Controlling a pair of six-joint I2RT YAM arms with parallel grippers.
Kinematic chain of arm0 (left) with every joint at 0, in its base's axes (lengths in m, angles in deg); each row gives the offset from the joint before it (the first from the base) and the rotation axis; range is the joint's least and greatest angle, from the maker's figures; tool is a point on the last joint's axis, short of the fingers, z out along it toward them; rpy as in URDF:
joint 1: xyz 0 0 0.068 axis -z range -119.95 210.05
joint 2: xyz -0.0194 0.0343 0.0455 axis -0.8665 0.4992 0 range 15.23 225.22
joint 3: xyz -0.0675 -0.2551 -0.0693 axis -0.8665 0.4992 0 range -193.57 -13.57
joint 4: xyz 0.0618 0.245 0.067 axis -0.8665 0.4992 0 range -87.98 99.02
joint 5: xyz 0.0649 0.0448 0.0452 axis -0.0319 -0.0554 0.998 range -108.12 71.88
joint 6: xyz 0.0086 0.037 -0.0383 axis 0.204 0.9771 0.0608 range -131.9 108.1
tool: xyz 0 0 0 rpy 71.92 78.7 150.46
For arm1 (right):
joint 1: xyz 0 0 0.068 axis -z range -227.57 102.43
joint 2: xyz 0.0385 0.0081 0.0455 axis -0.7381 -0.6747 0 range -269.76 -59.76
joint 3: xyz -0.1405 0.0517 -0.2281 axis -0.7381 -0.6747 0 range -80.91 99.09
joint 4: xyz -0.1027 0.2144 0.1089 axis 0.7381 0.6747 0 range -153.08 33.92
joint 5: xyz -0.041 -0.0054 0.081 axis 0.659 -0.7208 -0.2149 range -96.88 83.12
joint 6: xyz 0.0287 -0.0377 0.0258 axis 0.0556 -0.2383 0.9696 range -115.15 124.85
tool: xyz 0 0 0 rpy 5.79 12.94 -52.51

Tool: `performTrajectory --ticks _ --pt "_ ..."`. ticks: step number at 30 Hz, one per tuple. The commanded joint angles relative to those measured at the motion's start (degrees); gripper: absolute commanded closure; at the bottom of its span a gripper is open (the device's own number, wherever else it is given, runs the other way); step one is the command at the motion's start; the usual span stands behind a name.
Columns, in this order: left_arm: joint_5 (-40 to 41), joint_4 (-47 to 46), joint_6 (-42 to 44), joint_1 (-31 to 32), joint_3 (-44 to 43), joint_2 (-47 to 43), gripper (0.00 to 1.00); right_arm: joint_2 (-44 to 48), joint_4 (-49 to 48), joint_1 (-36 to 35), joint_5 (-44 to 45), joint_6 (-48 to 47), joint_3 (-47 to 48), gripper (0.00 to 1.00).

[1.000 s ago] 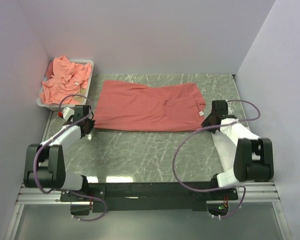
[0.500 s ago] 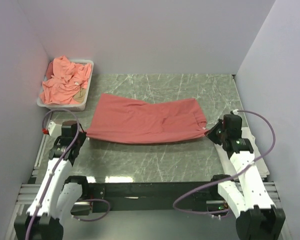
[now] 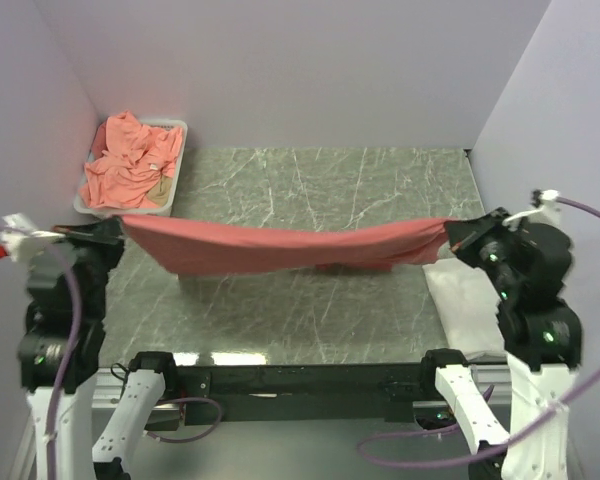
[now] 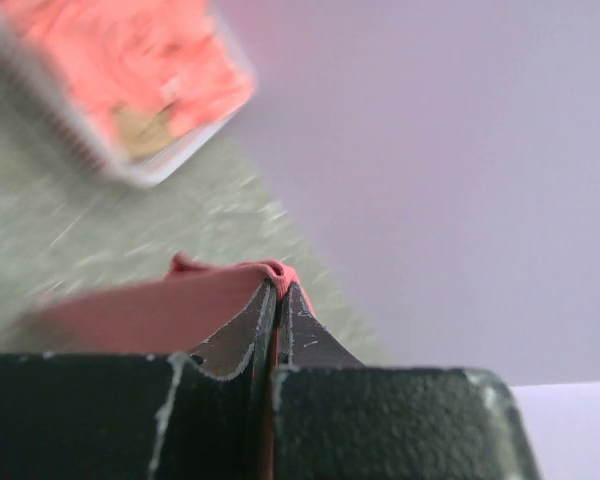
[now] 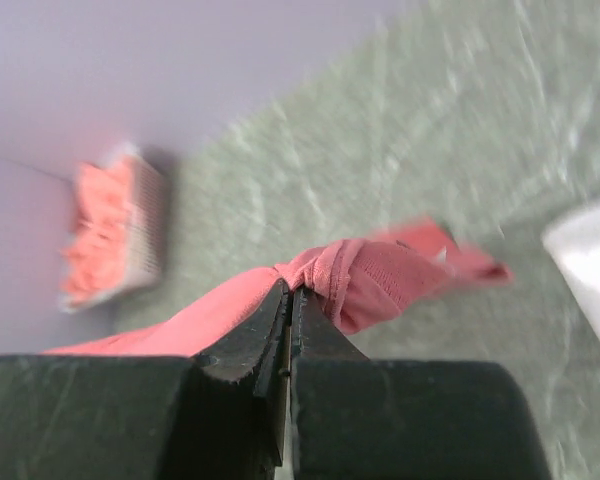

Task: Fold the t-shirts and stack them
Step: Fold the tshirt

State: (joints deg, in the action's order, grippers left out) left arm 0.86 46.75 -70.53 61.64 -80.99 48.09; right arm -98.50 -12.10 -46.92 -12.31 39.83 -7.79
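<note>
A coral-red t-shirt (image 3: 280, 247) hangs stretched in the air between my two grippers, sagging in the middle above the marble table (image 3: 310, 180). My left gripper (image 3: 117, 226) is shut on its left end; in the left wrist view the cloth (image 4: 180, 305) bunches at the shut fingertips (image 4: 280, 290). My right gripper (image 3: 454, 234) is shut on its right end; the right wrist view shows gathered hem (image 5: 380, 275) at the jaws (image 5: 290, 292). A white folded garment (image 3: 470, 300) lies under the right arm. More salmon shirts (image 3: 130, 165) are heaped in a tray.
The white plastic tray (image 3: 176, 130) stands at the back left corner against the left wall; it also shows in the left wrist view (image 4: 170, 165) and the right wrist view (image 5: 145, 230). Lavender walls close in the back and both sides.
Both arms have risen high and moved apart, lifting the shirt off the table. It lay flat one second ago; now it hangs taut between the grippers.
</note>
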Motion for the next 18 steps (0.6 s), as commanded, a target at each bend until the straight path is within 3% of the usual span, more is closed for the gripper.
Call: performTrajectory --ticks 1,5,11,18 --pt "-1.2 2.7 3.0 -0.4 -9.4 0.9 1.00 0.4 4.6 0.5 1.3 -2.0 9.8 1.00" --pt "-1.8 1.2 3.7 -0.4 -13.4 2.9 0.99 -1.6 5.0 0.5 1.3 -1.9 16.3 1.00" --pt "-1.1 -8.0 5.1 -0.4 -11.6 9.1 1.00 -6.4 -5.1 0.5 0.2 -0.3 12.8 1.00" --pt "-0.9 -22.6 6.0 -0.4 -12.0 26.9 1.00 -20.1 -19.9 0.5 -1.2 1.0 13.0 1.00"
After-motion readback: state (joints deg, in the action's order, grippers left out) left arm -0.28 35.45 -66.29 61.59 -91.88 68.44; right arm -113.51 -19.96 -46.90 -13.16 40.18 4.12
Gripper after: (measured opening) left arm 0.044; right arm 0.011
